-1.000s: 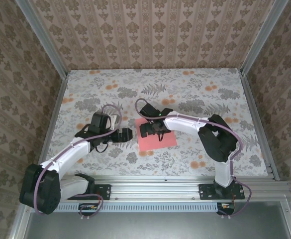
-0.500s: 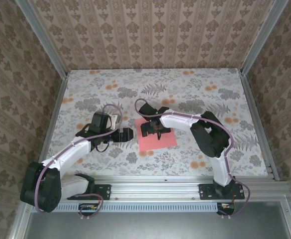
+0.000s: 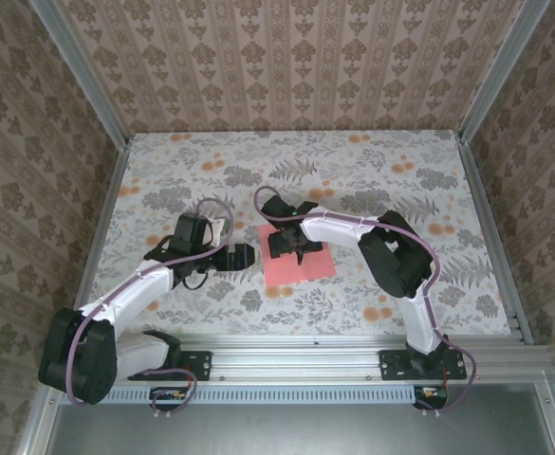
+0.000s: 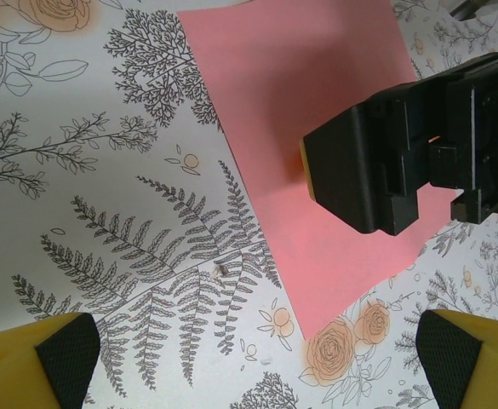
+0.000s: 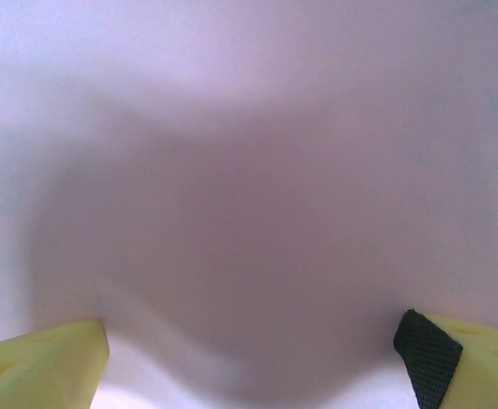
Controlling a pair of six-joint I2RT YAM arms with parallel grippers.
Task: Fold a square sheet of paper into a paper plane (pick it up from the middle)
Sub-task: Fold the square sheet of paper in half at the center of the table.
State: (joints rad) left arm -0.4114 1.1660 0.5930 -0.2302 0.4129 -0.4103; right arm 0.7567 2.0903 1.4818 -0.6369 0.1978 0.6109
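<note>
Flat on the floral-print surface [image 3: 372, 180], thin salmon-pink square sheet of paper [image 3: 305, 269]. Right end effector [image 3: 291, 246] low over its middle, jaws spread wide. Left end effector [image 3: 246, 254] just beside it, likewise parted.

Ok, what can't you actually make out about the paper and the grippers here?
- Top view: the paper is covered in the middle by the right gripper, so whether they touch cannot be told.
- Right wrist view: the surface between the fingers is a close pink blur, with no edge or crease readable.
- Left wrist view: the paper's top corner is cut off by the frame, and the right gripper's body hides part of it.
</note>
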